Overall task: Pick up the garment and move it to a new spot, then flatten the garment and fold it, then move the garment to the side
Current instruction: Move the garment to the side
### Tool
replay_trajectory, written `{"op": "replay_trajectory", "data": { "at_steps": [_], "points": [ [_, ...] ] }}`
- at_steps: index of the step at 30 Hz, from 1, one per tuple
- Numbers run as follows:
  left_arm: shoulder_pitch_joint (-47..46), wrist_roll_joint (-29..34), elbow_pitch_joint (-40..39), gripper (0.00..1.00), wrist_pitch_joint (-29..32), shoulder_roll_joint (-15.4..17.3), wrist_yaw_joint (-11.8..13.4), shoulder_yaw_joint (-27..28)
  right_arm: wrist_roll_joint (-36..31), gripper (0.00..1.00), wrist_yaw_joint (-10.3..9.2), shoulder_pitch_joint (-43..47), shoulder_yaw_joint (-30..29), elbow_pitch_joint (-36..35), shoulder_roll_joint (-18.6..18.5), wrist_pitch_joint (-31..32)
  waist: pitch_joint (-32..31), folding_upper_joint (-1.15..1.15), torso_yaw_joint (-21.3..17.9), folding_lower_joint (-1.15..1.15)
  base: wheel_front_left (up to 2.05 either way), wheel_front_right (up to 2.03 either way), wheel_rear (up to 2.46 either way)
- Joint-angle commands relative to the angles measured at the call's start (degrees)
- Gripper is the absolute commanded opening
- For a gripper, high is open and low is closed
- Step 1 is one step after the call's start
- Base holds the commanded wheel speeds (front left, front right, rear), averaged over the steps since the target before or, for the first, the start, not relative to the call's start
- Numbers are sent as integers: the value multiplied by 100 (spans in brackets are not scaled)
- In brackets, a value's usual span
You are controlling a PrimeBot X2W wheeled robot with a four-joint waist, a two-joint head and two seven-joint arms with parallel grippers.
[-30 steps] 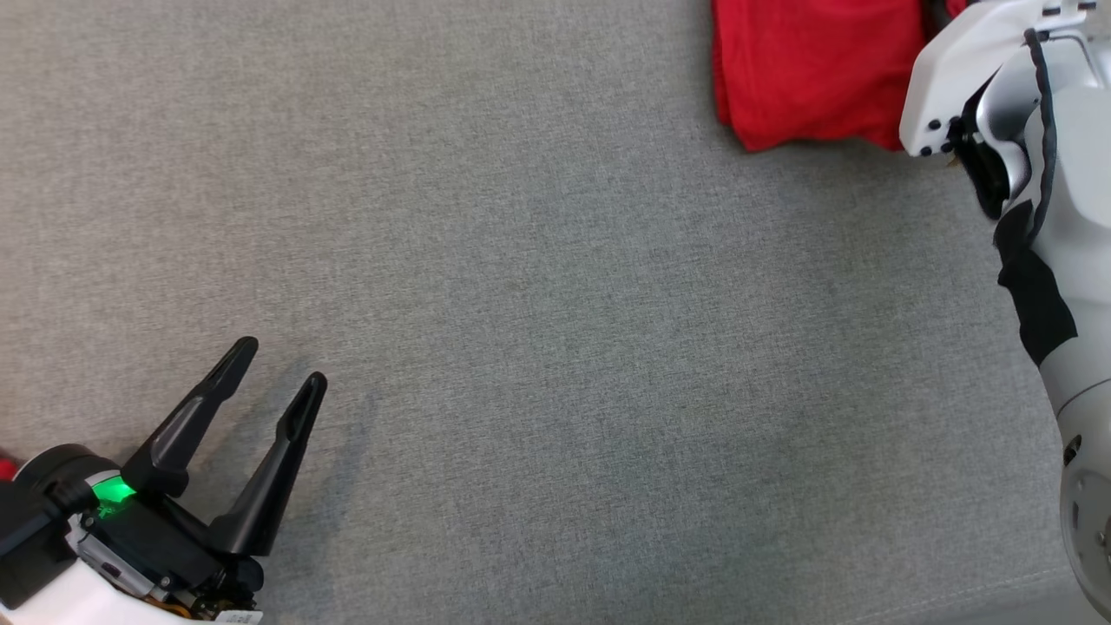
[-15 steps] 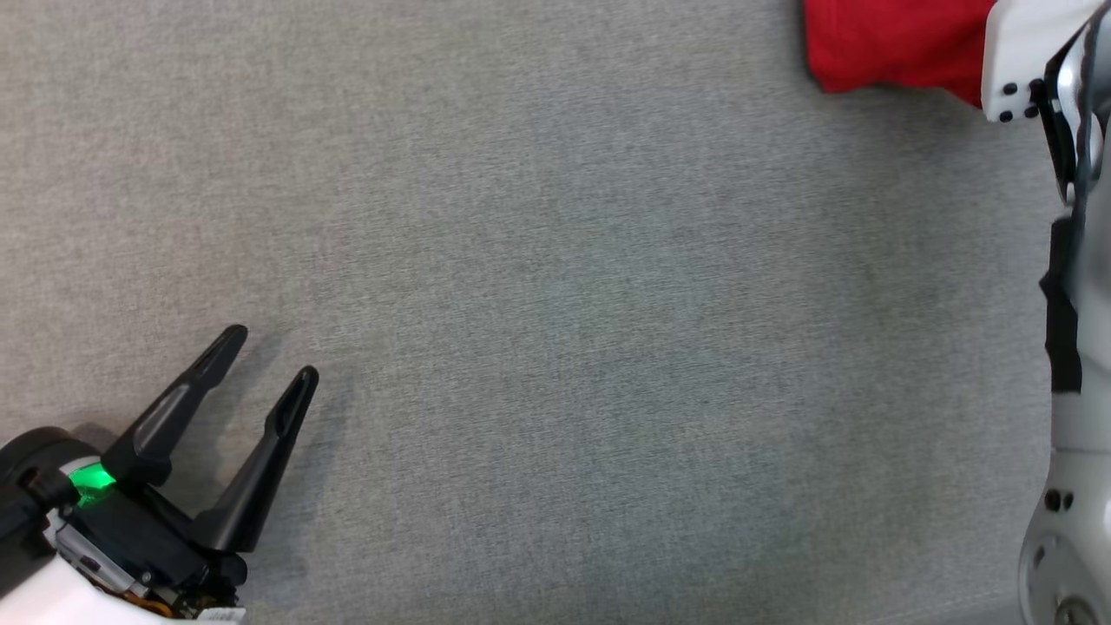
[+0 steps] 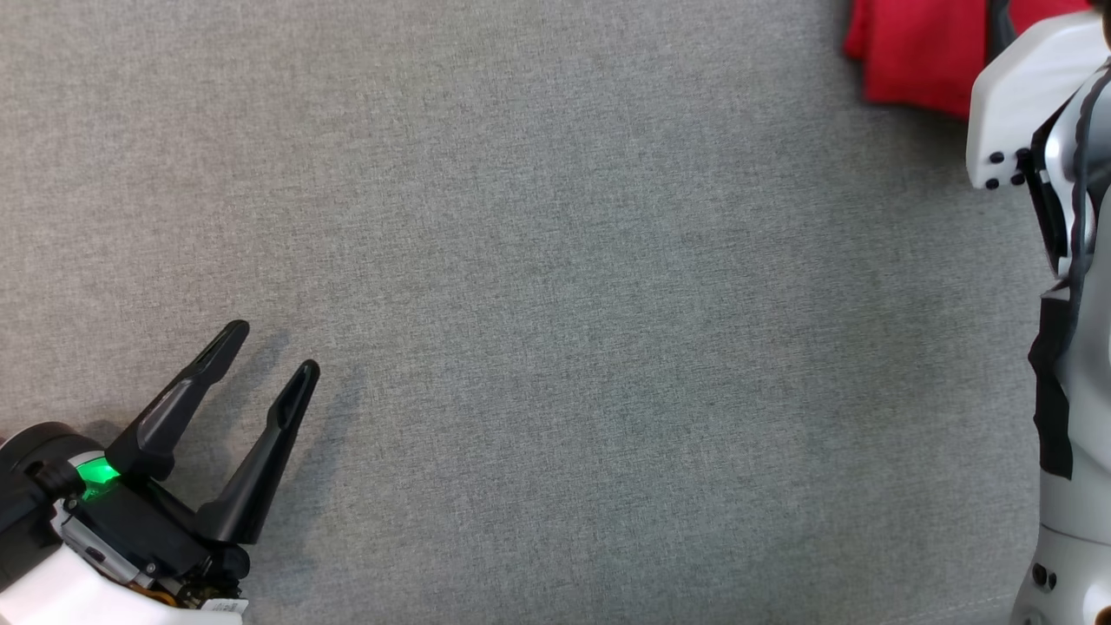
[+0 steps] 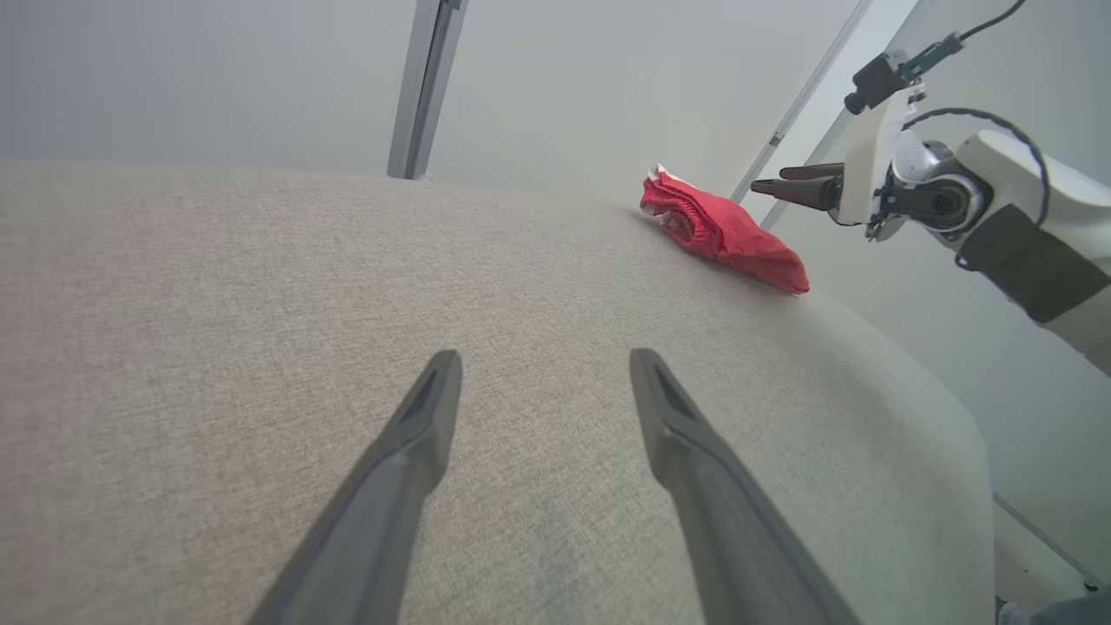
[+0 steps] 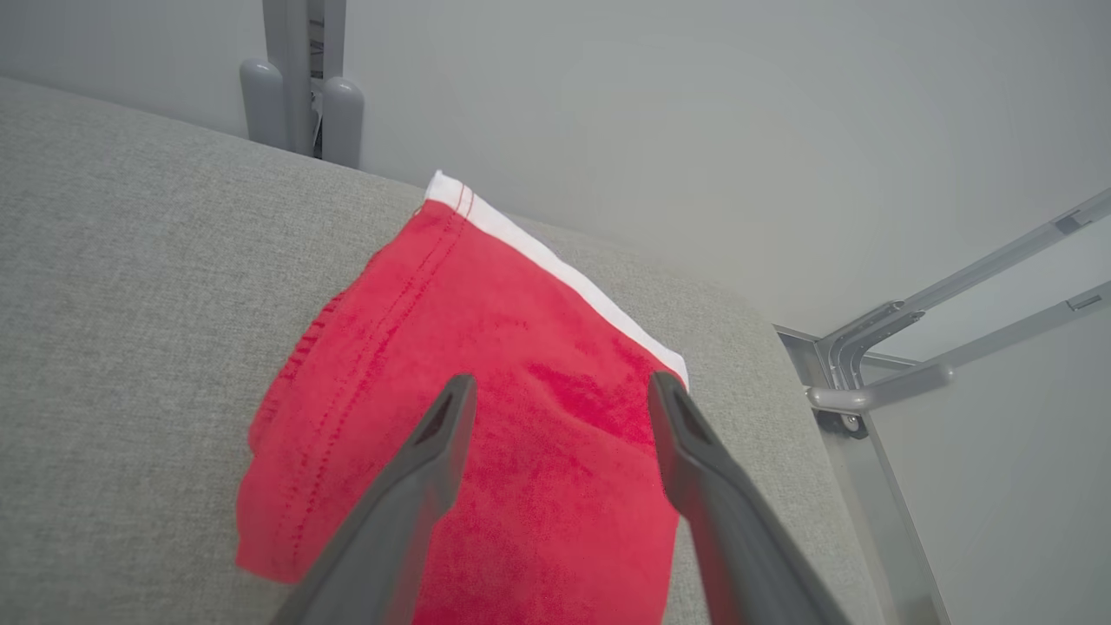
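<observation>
- Head view: left claw point(image 3: 271, 349) sits at lower left, fingers spread wide with nothing between them, low over the grey pad point(image 3: 555, 260). Can't tell whether it touches.
- Red garment point(image 3: 911, 52) is well apart from that claw, far ahead of it and across to its right, cut off by the top edge.
- White shell of the right arm point(image 3: 1015, 113) covers the garment's right-hand part.
- Left wrist view: left claw's two fingers are apart, with only bare pad between and ahead of them.
- Garment lies ahead and to the right of this claw, well apart from it. It is a compact folded stack on the pad near the pad's far right edge, with a bit of white trim at its far end.
- Right claw point(image 4: 768, 179) is just beside the garment's far side and slightly above it. The fingers point at the garment and are not clamped on it.
- A grey post point(image 4: 425, 87) stands behind the pad, far ahead of the left claw.
- Right wrist view: right claw is open, fingers wide apart and gripping nothing.
- Garment lies flat on the pad directly under and ahead of this claw, spanning the gap between both fingers. The white-trimmed edge is on the far right side.
- Can't tell whether the fingertips touch the cloth.
- Grey frame tubes point(image 5: 911, 365) are off the pad's edge, to the claw's right.
</observation>
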Motion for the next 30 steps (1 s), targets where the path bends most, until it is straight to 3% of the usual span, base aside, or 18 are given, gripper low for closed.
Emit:
{"op": "replay_trajectory", "data": {
  "at_steps": [1, 13, 30],
  "points": [
    [-59, -10, 16, 100, -6, -8, -10, 2, 55, 100, -1, 64, 15, -55, -38, 49, -33, 0, -6, 0, 0, 0, 0],
    [43, 70, 240, 100, -6, -258, -10, -18, 575, 100, -1, 448, 184, -256, -37, -356, -689, 0, -102, 0, 0, 0, 0],
    [323, 277, 958, 100, -5, -1104, -11, 349, 1743, 100, -1, 1572, 766, -403, -38, -1470, -2113, 0, -150, 0, 0, 0, 0]
  ]
}}
